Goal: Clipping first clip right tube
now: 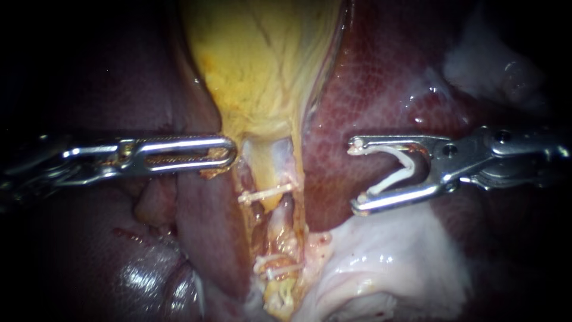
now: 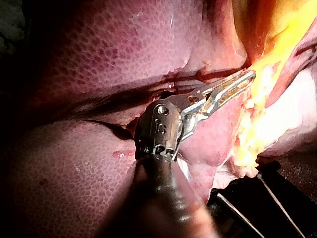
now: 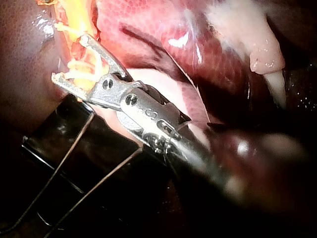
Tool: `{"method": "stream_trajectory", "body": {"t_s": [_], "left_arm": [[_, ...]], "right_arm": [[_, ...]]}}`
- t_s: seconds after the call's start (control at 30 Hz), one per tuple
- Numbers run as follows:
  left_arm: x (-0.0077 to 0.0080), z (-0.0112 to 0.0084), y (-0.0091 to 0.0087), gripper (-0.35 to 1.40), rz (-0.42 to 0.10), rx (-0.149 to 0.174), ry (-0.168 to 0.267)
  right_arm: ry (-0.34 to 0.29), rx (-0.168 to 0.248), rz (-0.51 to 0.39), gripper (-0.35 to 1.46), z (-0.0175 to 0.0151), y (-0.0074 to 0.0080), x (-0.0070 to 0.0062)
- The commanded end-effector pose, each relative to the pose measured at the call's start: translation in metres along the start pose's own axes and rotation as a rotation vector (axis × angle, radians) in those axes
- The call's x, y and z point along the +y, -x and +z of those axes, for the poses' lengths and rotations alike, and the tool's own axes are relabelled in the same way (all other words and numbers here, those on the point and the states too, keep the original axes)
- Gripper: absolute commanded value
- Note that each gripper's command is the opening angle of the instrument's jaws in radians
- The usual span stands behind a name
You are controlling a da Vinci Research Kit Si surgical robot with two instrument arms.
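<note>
right instrument [image 1: 356,177] — jaws cradle clip [image 1: 400,169] | tube [image 1: 269,166] — apart, ahead of tips

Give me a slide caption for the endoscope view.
Right instrument holds a white clip over the liver, short of the clipped tube; left instrument at the gallbladder.

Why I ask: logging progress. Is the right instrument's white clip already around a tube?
No: the open white plastic clip in the silver right instrument sits over dark red liver, clear of the pale tube.
</note>
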Motion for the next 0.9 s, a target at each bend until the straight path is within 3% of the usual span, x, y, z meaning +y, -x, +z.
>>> {"method": "stream_trajectory", "body": {"t_s": [0.03,0.1,0.23,0.37,0.47,0.6,0.8,0.9], "left_arm": [[0.0,-0.0002,0.0001,-0.35,-0.001,0.001,-0.001],[-0.0001,-0.0007,0.0007,-0.35,-0.003,0.004,-0.006],[-0.0002,-0.0034,0.0033,-0.35,-0.018,0.009,0.0],[-0.0003,-0.0069,0.0061,-0.35,-0.037,-0.024,0.01],[-0.0003,-0.0082,0.0066,-0.35,-0.035,-0.029,0.018],[-0.0003,-0.0085,0.0064,-0.35,-0.035,-0.033,0.018],[-0.0004,-0.0085,0.0063,-0.35,-0.034,-0.033,0.019],[-0.0004,-0.0085,0.0063,-0.35,-0.034,-0.034,0.019]], "right_arm": [[0.0,0.0,0.0,0.6,0.0,0.0,0.0],[0.0,0.0,0.0,0.6,0.0,0.0,0.0],[-0.006,-0.001,-0.001,0.6,0.0001,0.0002,0.0],[-0.015,0.002,-0.006,0.6,0.0006,0.0009,0.0],[-0.028,-0.008,-0.009,0.6,0.0017,0.0023,0.0002],[-0.044,-0.052,0.027,0.6,0.0042,0.0058,0.0009],[-0.059,-0.122,0.077,0.6,0.0087,0.0123,0.003],[-0.054,-0.141,0.097,0.6,0.0102,0.0143,0.0043]]}}
